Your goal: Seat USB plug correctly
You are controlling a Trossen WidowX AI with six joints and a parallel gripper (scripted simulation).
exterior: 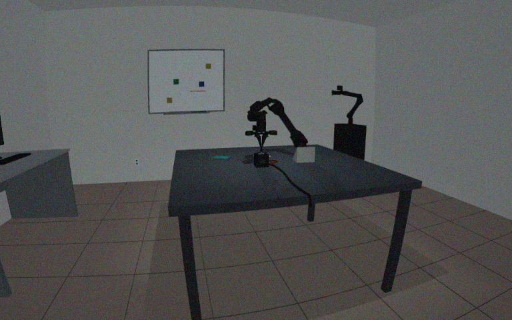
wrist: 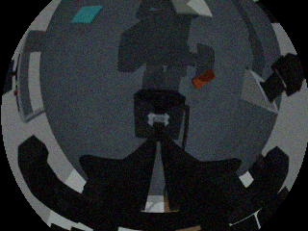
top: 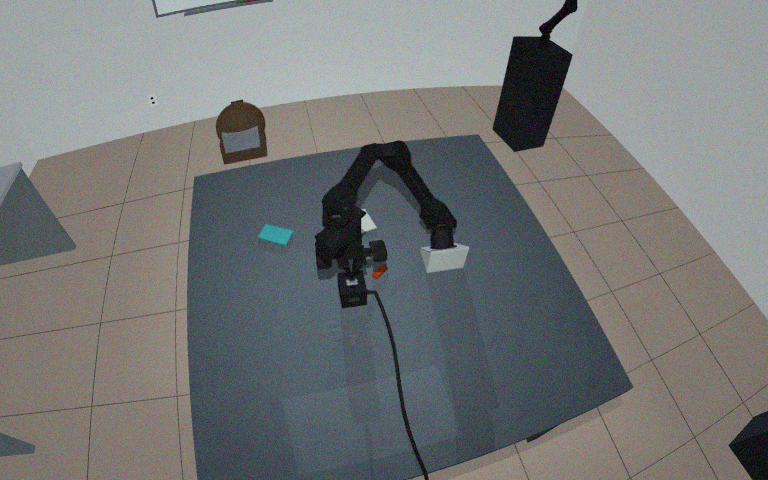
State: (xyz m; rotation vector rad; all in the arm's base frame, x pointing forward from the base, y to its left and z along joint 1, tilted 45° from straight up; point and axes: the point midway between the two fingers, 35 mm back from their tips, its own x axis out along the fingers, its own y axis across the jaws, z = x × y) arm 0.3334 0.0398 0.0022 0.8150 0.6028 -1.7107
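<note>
USB plug (wrist: 159, 129): located at the top of the black power cube (top: 353, 293) (exterior: 261, 160) (wrist: 158, 113), directly below the hand (top: 350, 273) (exterior: 261, 151) (wrist: 158, 137). Hand: pinching the plug between its fingertips. Seating depth and orientation: cannot be determined. Cube: rests on the counter (top: 257, 333) (exterior: 227, 186) (wrist: 72, 106). Orange block (top: 380, 271) (exterior: 273, 161) (wrist: 203, 79): near the cube. Teal block (top: 275, 234) (exterior: 221, 157) (wrist: 87, 14): well apart.

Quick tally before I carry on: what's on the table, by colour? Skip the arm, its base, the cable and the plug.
Black: 1, the power cube
Teal: 1, the flat block
Orange-red: 1, the small block
White: 1, the piece partly behind the arm
Total: 4 in view
</note>
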